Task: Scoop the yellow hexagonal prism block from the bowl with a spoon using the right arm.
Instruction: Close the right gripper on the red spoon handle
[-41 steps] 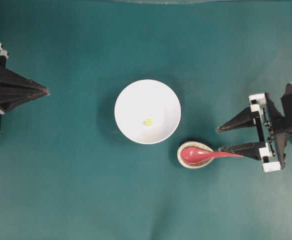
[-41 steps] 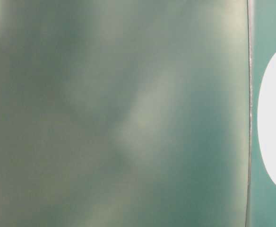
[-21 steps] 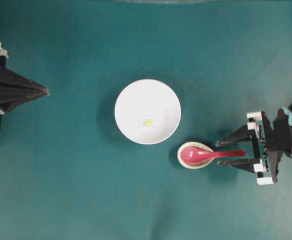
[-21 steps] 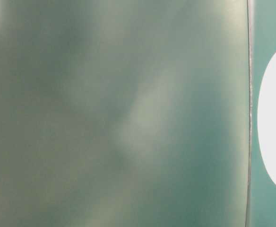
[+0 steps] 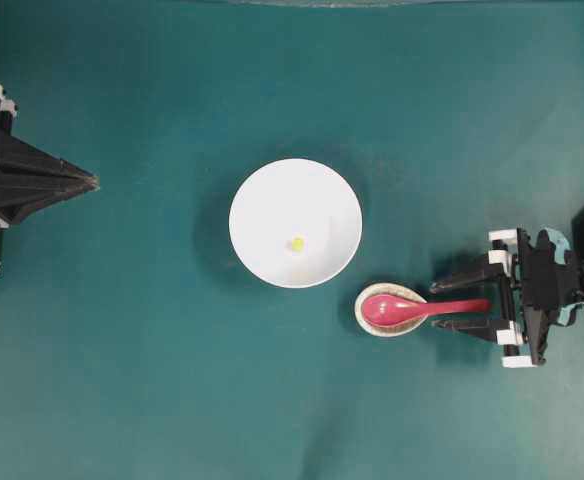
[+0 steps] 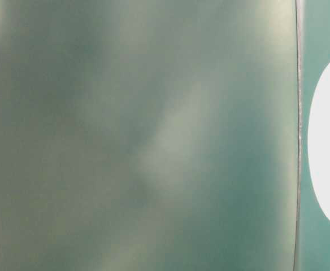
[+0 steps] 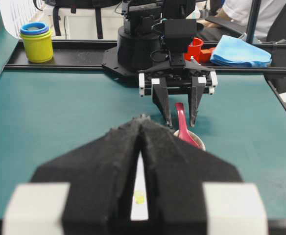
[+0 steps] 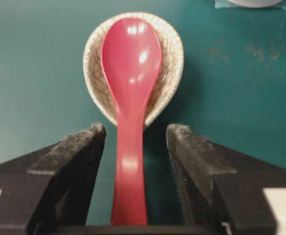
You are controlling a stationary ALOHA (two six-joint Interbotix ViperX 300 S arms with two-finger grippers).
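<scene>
The white bowl [image 5: 272, 200] stands mid-table with the tiny yellow hexagonal prism block [image 5: 297, 243] inside it. Beside it to the lower right, the red-pink spoon [image 5: 402, 308] lies with its scoop in a small speckled spoon rest [image 5: 377, 331], handle pointing right. My right gripper [image 5: 436, 306] is open and straddles the handle. In the right wrist view the spoon [image 8: 131, 63] runs between the fingers [image 8: 84, 147] with a gap on each side. My left gripper [image 5: 94, 182] is shut at the left edge; through its slit I see the block [image 7: 139, 197].
Beyond the table's far edge in the left wrist view stand yellow and blue stacked cups [image 7: 36, 40], a blue cloth [image 7: 241, 51] and a red cup [image 7: 196, 48]. The table-level view is blurred green, with the bowl [image 6: 329, 141] at its right edge.
The right gripper has shifted toward the near edge and come lower, so the spoon handle now lies between its open fingers instead of along one finger. The left arm, bowl and block have not moved.
</scene>
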